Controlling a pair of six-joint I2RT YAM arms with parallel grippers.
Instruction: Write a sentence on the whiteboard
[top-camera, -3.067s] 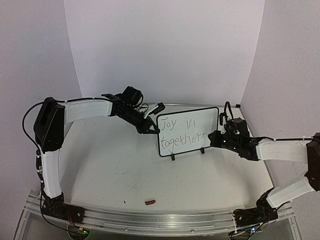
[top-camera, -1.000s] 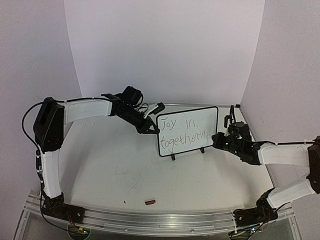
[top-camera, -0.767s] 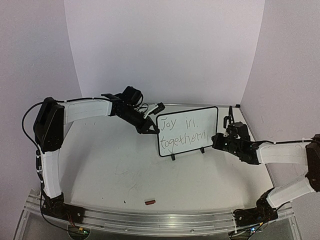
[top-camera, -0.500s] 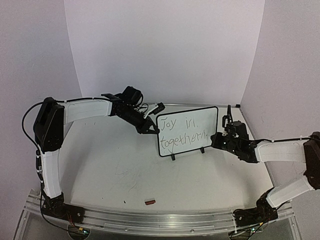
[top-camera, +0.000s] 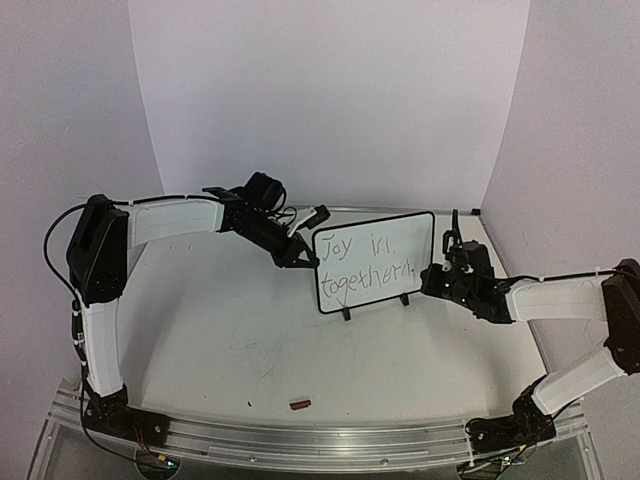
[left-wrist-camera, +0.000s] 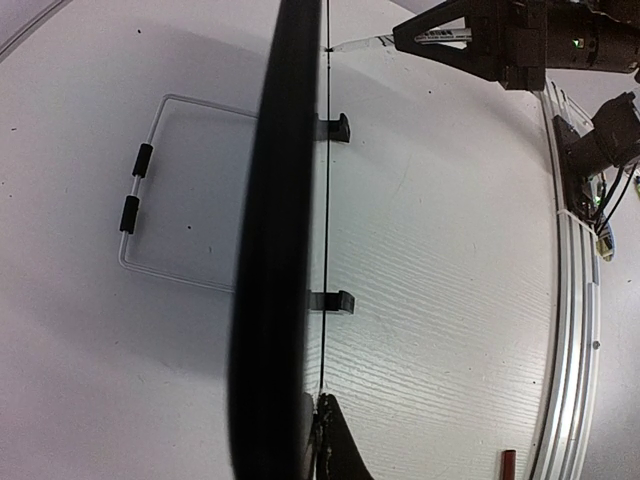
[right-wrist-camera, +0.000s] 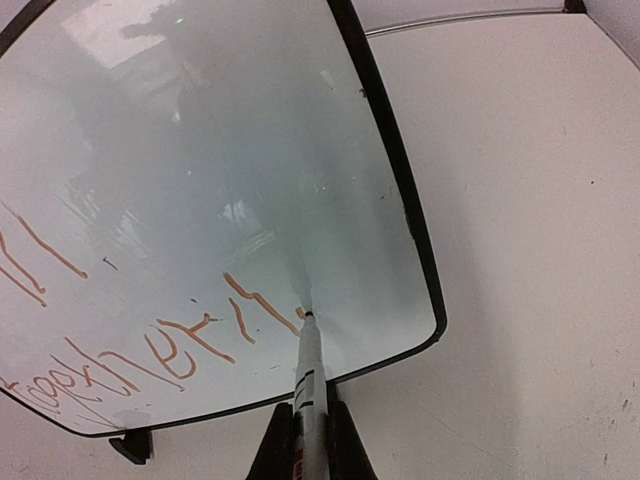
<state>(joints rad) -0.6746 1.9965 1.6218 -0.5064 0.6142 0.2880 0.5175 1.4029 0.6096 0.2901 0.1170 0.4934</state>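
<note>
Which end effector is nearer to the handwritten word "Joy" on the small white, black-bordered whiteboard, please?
Left. The left end effector grips the whiteboard by its left edge, right beside "Joy". The right end effector holds a white marker pen near the opposite, right edge.

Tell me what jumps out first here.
The whiteboard stands upright at the table's far middle, with the sentence in two lines. The left gripper clamps its left edge; the right gripper holds a marker, tip at the end of the lower line.

White table (top-camera: 200, 320), upright whiteboard (top-camera: 400, 238), small red-brown piece (top-camera: 300, 404) near front rail
</note>
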